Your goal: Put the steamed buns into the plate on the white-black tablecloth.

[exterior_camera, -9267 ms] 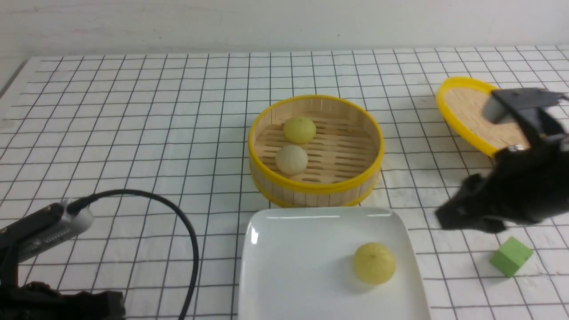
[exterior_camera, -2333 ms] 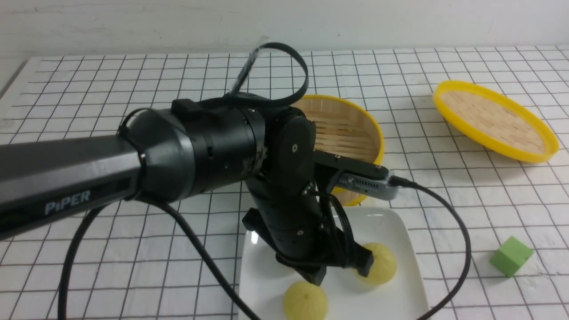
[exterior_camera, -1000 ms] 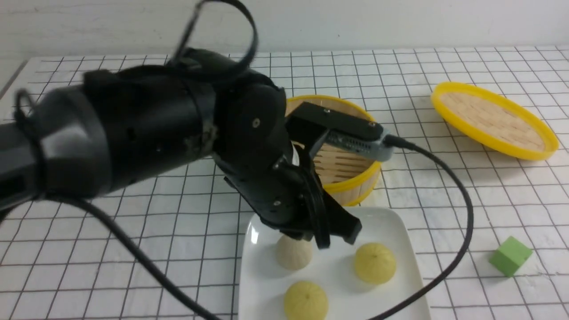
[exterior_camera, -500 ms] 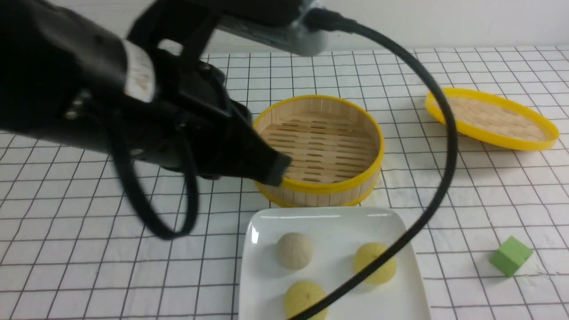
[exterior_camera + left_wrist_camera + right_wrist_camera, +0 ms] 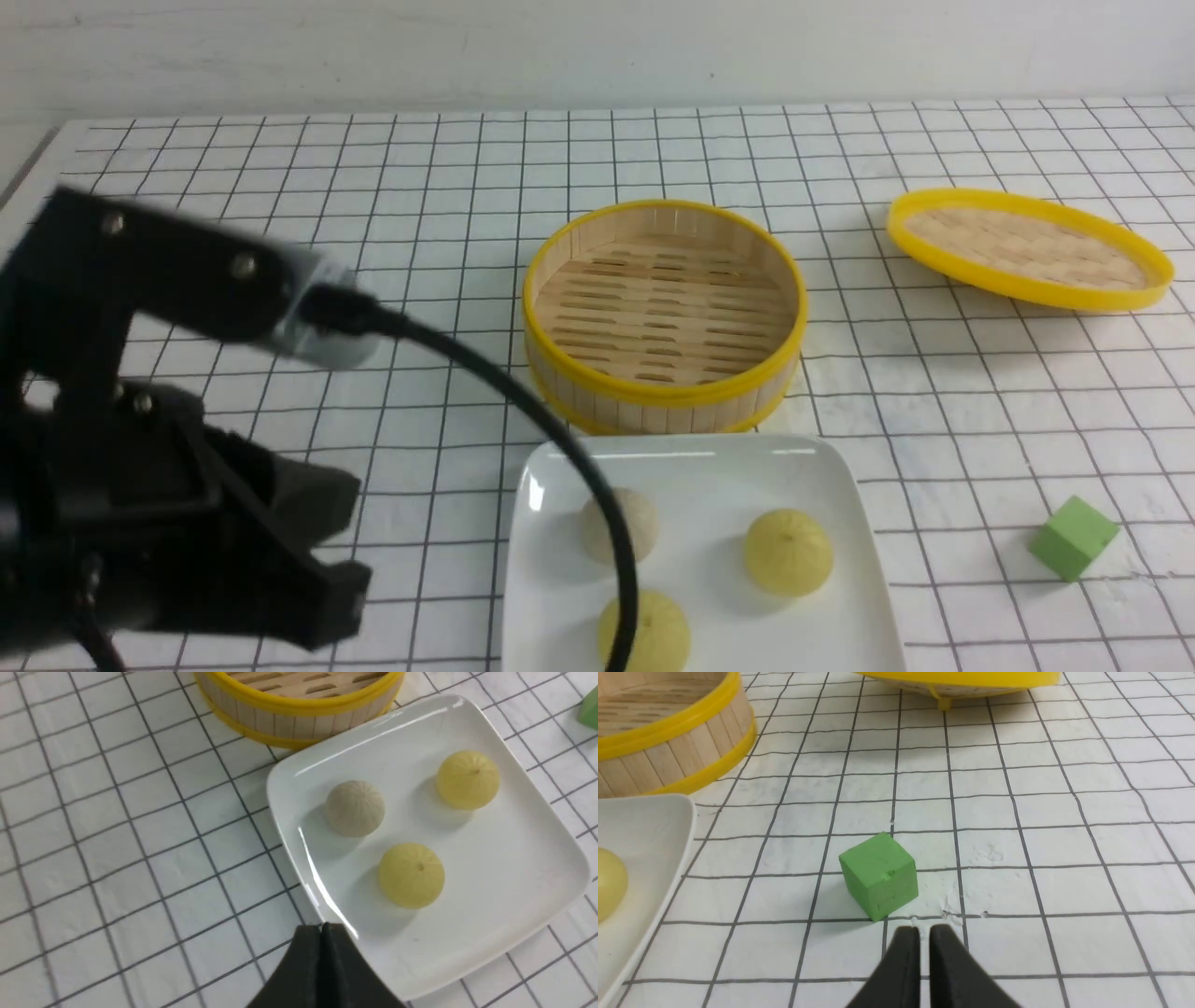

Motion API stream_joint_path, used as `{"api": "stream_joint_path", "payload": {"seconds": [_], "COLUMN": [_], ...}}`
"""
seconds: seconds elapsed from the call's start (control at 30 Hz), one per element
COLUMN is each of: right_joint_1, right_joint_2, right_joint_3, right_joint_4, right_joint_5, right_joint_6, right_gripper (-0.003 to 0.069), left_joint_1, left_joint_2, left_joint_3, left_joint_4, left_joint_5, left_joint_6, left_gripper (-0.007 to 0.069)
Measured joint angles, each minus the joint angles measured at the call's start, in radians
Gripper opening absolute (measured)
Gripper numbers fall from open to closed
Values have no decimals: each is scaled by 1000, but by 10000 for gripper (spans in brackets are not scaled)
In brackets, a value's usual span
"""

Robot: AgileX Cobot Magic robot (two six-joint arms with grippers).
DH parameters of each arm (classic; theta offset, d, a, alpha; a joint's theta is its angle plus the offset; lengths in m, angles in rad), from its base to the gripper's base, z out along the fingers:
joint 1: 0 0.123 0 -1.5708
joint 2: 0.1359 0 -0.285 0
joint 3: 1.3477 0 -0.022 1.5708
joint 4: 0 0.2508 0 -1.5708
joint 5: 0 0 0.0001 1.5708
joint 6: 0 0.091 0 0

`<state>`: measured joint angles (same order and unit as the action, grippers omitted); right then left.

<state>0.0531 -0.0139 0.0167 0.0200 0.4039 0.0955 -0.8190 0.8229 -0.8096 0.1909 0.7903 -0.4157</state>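
Three steamed buns lie in the white plate [image 5: 831, 485] on the white-black tablecloth [image 5: 280, 187]. They are an off-white bun [image 5: 644, 523] partly behind a black cable, a yellow-green bun [image 5: 787, 553] and another yellow-green bun [image 5: 667, 630]. The left wrist view shows the plate [image 5: 528, 868], the off-white bun [image 5: 355, 808] and the two yellow-green buns [image 5: 468, 780] [image 5: 411, 875]. My left gripper [image 5: 322, 927] is shut and empty, hovering left of the plate's left edge; it sits low on the left [image 5: 331, 607]. My right gripper [image 5: 924, 929] has its jaws slightly parted and empty, just short of a green cube [image 5: 879, 875].
An empty yellow-rimmed bamboo steamer basket [image 5: 663, 313] stands right behind the plate. Its woven lid [image 5: 1027, 247] lies at the back right. The green cube [image 5: 1074, 539] sits right of the plate. A black cable [image 5: 523, 411] arcs from my left wrist over the plate's left part.
My left arm has pulled back from above the plate and basket to the lower left. The three buns stay where they were in the plate.
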Motion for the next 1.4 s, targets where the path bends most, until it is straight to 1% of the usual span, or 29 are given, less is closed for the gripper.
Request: {"api": "stream_joint_path", "payload": {"seconds": [0.03, 0.13, 0.17, 0.2, 0.33, 0.47, 0.8, 0.97, 1.07, 1.13, 1.17, 1.23, 1.33, 1.37, 1.4], "right_joint_1": [0, 0, 0, 0, 0, 0, 0, 0, 0, 0, 0, 0, 0, 0, 0], "right_joint_2": [0, 0, 0, 0, 0, 0, 0, 0, 0, 0, 0, 0, 0, 0, 0], "right_joint_3": [0, 0, 0, 0, 0, 0, 0, 0, 0, 0, 0, 0, 0, 0, 0], "right_joint_4": [0, 0, 0, 0, 0, 0, 0, 0, 0, 0, 0, 0, 0, 0, 0], "right_joint_5": [0, 0, 0, 0, 0, 0, 1, 1, 1, 1, 1, 1, 1, 1, 1], "right_joint_6": [0, 0, 0, 0, 0, 0, 0, -1, -1, -1, -1, -1, -1, -1, -1], "right_gripper": [55, 59, 59, 62, 64, 64, 80, 90, 94, 97, 97, 100, 104, 104, 106], "left_joint_1": [0, 0, 0, 0, 0, 0, 0, 1, 21, 95, 110, 232, 373, 392, 447], "left_joint_2": [-22, -35, -35, -33, -26, -10, -4, -21, -59, -140, -147, -269, -403, -436, -504], "left_joint_3": [75, 191, 196, 228, 241, 242, 244, 250, 271, 320, 331, 412, 508, 521, 566], "left_joint_4": [-10, -21, -21, -21, -21, -21, 2, 70, 85, 80, 77, 37, -26, -29, -46], "left_joint_5": [-106, -327, -339, -436, -553, -570, -538, -490, -486, -490, -490, -494, -506, -506, -507], "left_joint_6": [-35, -104, -112, -135, -157, -159, -160, -160, -153, -120, -116, -46, 59, 75, 125], "left_gripper": [2, 2, 2, 4, 8, 13, 20, 27, 30, 33, 33, 34, 36, 36, 37]}}
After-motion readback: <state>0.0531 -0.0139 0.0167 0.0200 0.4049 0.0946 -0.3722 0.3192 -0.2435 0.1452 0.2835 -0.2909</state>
